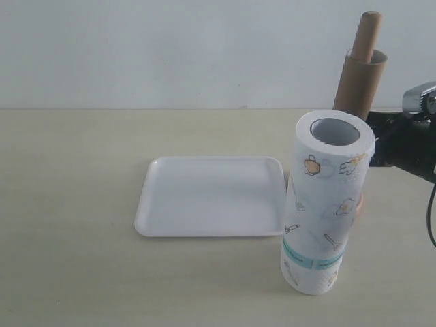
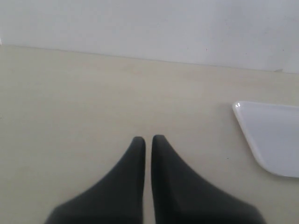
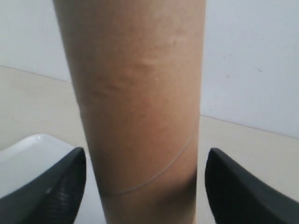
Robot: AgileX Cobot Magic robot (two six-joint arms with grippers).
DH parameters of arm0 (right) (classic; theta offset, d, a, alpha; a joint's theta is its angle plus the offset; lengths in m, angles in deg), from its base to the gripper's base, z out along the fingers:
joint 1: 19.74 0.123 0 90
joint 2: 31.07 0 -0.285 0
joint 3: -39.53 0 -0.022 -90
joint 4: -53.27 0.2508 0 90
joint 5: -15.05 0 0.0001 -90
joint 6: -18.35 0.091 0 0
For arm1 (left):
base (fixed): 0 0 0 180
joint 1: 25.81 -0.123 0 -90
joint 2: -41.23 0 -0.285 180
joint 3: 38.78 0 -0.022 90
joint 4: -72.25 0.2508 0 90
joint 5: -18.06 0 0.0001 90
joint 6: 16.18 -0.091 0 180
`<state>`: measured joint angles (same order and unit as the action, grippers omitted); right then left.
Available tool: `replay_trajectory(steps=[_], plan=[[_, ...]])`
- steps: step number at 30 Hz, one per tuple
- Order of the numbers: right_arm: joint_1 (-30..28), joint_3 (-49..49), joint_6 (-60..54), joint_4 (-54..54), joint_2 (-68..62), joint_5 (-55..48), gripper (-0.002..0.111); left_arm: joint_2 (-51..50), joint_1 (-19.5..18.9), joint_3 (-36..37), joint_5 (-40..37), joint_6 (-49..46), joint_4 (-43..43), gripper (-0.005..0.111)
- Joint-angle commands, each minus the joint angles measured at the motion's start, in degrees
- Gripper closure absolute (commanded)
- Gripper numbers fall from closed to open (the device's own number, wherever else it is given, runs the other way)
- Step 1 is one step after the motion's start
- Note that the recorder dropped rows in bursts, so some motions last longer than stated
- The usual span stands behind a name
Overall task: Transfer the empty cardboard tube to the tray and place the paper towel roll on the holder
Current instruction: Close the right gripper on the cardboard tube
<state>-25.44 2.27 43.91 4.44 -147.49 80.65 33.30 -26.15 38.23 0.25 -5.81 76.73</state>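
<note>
The brown cardboard tube (image 1: pixel 357 82) stands upright over the wooden holder's dowel, whose rounded tip (image 1: pixel 370 34) pokes out of its top. The holder's base is hidden behind the paper towel roll (image 1: pixel 327 211), which stands upright on the table just right of the white tray (image 1: pixel 211 194). My right gripper (image 3: pixel 145 154) is open, one finger on each side of the tube (image 3: pixel 135 102) with a gap on both sides. Its arm (image 1: pixel 409 146) reaches in from the right. My left gripper (image 2: pixel 148 139) is shut with nothing in it, well above bare table left of the tray (image 2: pixel 273 135).
A pale wall runs along the table's far edge. The paper towel roll stands directly in front of the holder and tube in the exterior view. A corner of the tray (image 3: pixel 28 154) shows beyond my right gripper's finger.
</note>
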Motion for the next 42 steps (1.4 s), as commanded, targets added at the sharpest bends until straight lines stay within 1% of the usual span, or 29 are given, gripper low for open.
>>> replay_trajectory(steps=[1, 3, 5, 10, 15, 20, 24, 28, 31, 36, 42], plan=[[0.15, 0.19, -0.66, 0.63, -0.07, -1.23, 0.055, 0.15, -0.13, 0.20, 0.07, -0.21, -0.40, 0.103], [0.15, 0.19, -0.66, 0.51, -0.07, -1.47, 0.063, 0.15, -0.13, 0.20, 0.07, -0.21, -0.40, 0.103], [0.15, 0.19, -0.66, 0.51, -0.07, -2.14, 0.074, 0.15, -0.13, 0.20, 0.07, -0.21, -0.40, 0.103], [0.15, 0.19, -0.66, 0.26, -0.07, -2.47, 0.108, 0.15, -0.13, 0.20, 0.07, -0.21, -0.40, 0.103], [0.15, 0.19, -0.66, 0.26, -0.07, -2.47, 0.108, 0.15, -0.13, 0.20, 0.07, -0.21, -0.40, 0.103], [0.15, 0.19, -0.66, 0.26, 0.38, 0.85, 0.108, 0.15, -0.13, 0.20, 0.07, -0.21, -0.40, 0.103], [0.15, 0.19, 0.48, 0.26, 2.56, 1.28, 0.108, 0.15, -0.13, 0.20, 0.07, -0.21, -0.40, 0.103], [0.15, 0.19, 1.40, -0.09, 6.80, -1.89, 0.108, 0.15, -0.13, 0.20, 0.07, -0.21, -0.40, 0.103], [0.15, 0.19, 4.40, -0.63, 10.82, -4.76, 0.108, 0.15, -0.13, 0.20, 0.07, -0.21, -0.40, 0.103], [0.15, 0.19, 7.57, -2.57, 17.40, -6.15, 0.108, 0.15, -0.13, 0.20, 0.07, -0.21, -0.40, 0.103], [0.15, 0.19, 10.39, -2.54, 28.26, -12.83, 0.108, 0.15, -0.13, 0.20, 0.07, -0.21, -0.40, 0.103]])
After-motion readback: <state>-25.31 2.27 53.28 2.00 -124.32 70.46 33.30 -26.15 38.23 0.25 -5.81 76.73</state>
